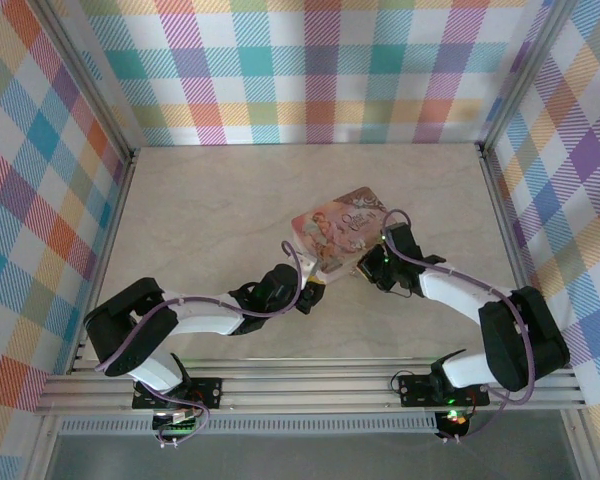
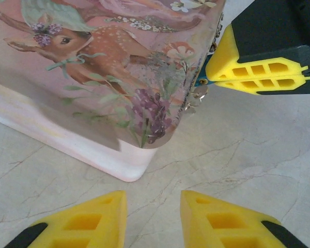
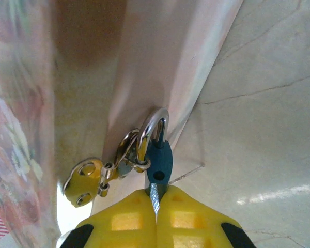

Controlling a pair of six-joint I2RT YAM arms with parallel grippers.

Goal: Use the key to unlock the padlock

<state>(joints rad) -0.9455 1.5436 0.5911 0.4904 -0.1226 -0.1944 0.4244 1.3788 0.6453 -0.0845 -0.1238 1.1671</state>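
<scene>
**Key seated**

The right pincer (image 3: 156, 202) clamps the key (image 3: 154, 192), seemingly seated in the blue padlock (image 3: 159, 161) hanging at the right side of the tin box (image 2: 93, 77), ready to turn. The left pincer (image 2: 154, 209) stands partly open by its near corner, likely to brace it.

Blue padlock (image 3: 159, 161) hangs at pink tin's (image 3: 160, 57) latch; grey key (image 3: 154, 195) meets its base.

White arms (image 1: 205, 318) with black joints (image 1: 510, 345) carry purple cables (image 1: 297, 265) and yellow slotted fingers (image 2: 88, 223).
</scene>
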